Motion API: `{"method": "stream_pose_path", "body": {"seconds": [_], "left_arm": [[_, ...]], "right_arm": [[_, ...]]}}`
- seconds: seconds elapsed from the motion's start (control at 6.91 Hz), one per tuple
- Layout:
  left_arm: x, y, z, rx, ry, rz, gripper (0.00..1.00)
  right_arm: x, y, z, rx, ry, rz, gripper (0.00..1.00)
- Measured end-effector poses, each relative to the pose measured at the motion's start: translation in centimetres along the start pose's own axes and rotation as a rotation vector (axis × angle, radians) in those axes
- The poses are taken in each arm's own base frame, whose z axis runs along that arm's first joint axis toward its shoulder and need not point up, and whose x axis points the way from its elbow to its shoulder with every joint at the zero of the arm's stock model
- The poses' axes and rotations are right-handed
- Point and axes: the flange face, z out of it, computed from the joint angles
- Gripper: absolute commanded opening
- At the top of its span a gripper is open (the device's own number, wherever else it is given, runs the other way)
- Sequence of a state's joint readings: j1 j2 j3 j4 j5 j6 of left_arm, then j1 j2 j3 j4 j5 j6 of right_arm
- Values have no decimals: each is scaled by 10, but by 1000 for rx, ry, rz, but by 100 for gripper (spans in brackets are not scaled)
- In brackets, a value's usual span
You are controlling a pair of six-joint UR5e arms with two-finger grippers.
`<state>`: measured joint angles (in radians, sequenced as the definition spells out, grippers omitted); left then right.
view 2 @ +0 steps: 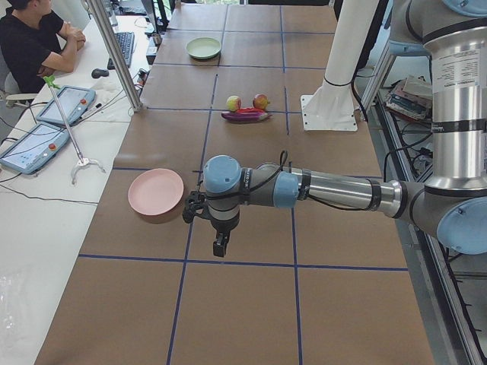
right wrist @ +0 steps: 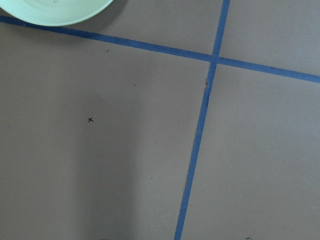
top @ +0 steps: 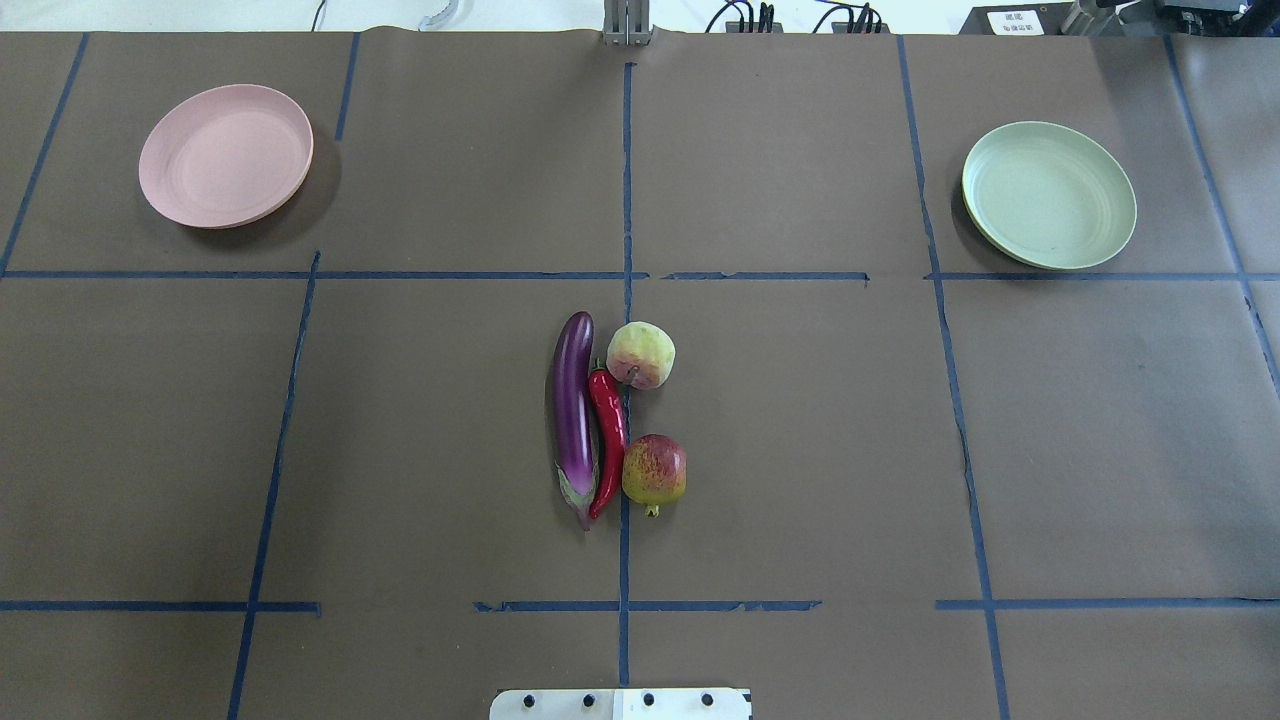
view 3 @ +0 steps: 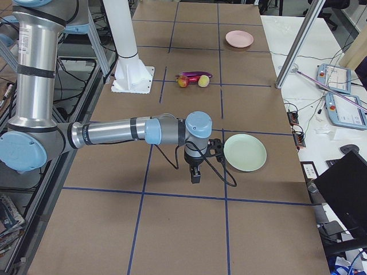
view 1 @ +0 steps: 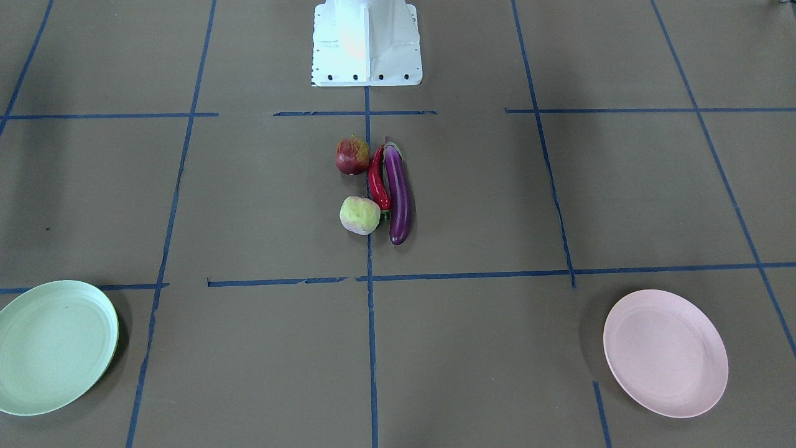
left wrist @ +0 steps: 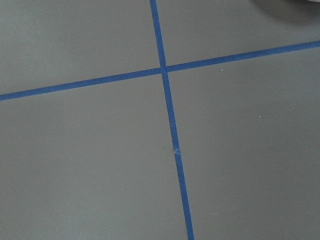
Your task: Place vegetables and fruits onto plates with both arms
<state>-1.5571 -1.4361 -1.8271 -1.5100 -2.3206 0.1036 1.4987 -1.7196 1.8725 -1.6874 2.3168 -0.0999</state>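
My table [top: 800, 450] is covered in smooth, matt brown paper, marked off with blue tape [top: 627, 180]. The eggplant [top: 574, 410] and chili [top: 608, 440] shine like glossy plastic. The pomegranate [top: 654, 472] and pale fruit [top: 641, 354] look duller, perhaps matt. The pink plate [top: 226, 155] and green plate [top: 1048, 195] are matt. My left arm [view 2: 335, 189] and right arm [view 3: 109, 133] are silvery metal tubes with smooth blue caps [view 3: 198, 124].

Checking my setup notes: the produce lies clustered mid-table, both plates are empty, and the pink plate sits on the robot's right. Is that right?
Not quite: the overhead view shows the pink plate on the robot's left; the green plate is on its right. The rest holds.
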Motion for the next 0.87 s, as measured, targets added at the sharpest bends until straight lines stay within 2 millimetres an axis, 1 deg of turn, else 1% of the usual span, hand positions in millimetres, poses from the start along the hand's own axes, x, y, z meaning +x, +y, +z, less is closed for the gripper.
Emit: {"method": "stream_pose_path", "body": {"seconds": [0.29,0.58,0.87], "left_arm": [[0,1,1,3,3,5,100],[8,0,-8,22,1,25,100],[9,0,-8,22,0,22,100]], "right_arm": [[0,0,0,-1,4,3,100],[1,1,1,-3,3,5,100],[1,2,1,-3,3,7,100]]}}
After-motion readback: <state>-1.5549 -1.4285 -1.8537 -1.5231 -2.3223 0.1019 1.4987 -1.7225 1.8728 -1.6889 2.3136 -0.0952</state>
